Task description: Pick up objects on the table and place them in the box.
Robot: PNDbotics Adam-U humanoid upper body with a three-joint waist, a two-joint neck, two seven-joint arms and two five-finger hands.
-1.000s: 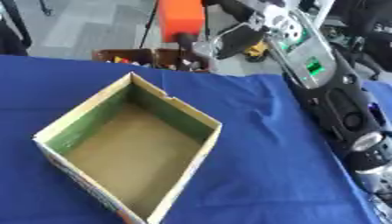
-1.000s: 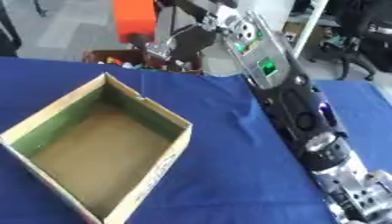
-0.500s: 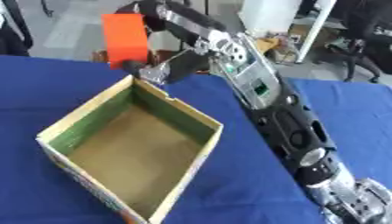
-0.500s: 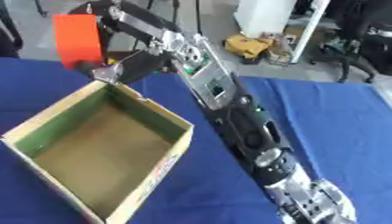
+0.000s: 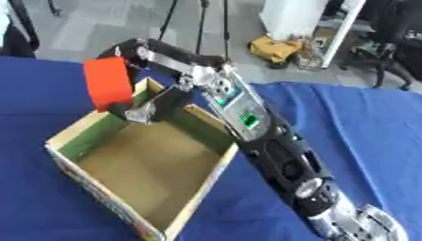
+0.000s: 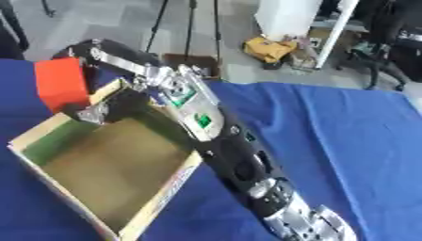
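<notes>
Blue cloth [image 5: 362, 122] over the table, wrinkled toward the right. Beyond its far edge, grey floor [image 5: 91, 23]. Thin dark tripod legs [image 5: 200, 23] rising at upper centre. White cabinet [image 6: 288, 19] beside them, yellow bag [image 5: 276, 47] at its foot. Dark office chair [image 6: 387, 37] at the upper right.
</notes>
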